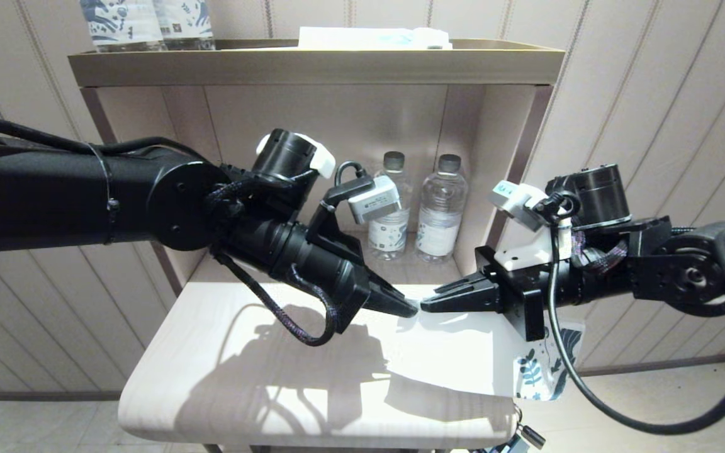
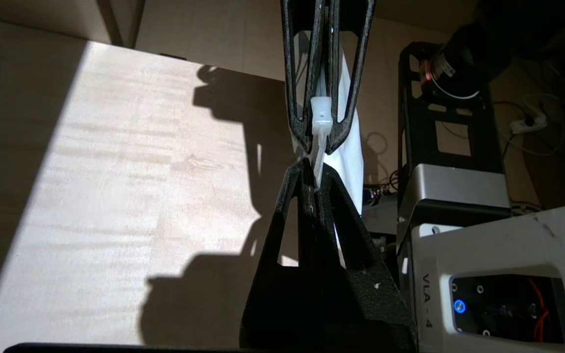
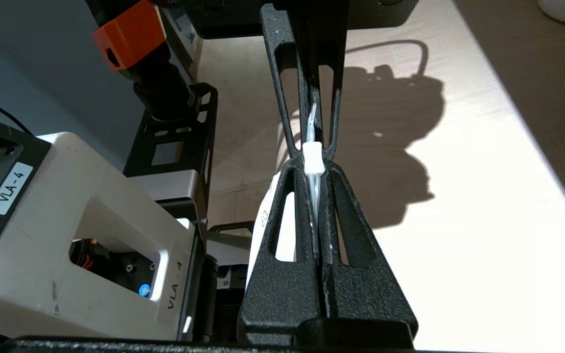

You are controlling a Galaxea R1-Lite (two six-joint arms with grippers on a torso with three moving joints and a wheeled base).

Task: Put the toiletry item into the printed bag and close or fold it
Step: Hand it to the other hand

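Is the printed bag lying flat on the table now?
No, the printed bag hangs in the air above the table, pinched at its top edge by the left gripper and right gripper.

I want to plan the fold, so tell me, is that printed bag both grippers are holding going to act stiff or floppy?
Probably floppy: the printed bag hangs down past the table edge below the right gripper, pinched thin between the shut jaws. Likely light, since the left gripper and the right one hold it up by its top strip alone. The plastic may be slippery; that cannot be confirmed.
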